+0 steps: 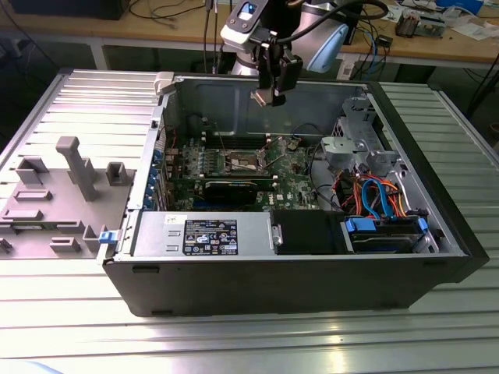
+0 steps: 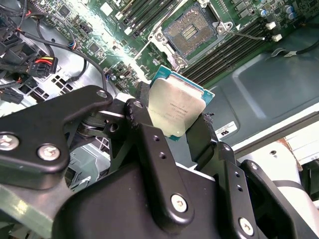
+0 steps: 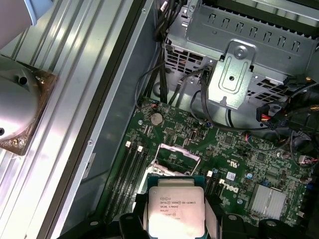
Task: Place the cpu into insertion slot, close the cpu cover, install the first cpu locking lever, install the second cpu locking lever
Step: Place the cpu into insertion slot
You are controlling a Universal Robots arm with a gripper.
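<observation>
The tool (image 1: 265, 97) is closed on the cpu (image 2: 177, 107), holding two of its edges; in the exterior view the empty insertion slot (image 1: 243, 161) lies at 7 o'clock from it.

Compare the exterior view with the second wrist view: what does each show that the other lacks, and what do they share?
Exterior view: the whole open computer case on the ribbed metal table, a grey fixture tray at the exterior view's left. Second wrist view: the cpu close up, silver top showing, clamped between black fingers. Both: the gripper shut on the cpu above the green motherboard, the insertion slot empty.
</observation>
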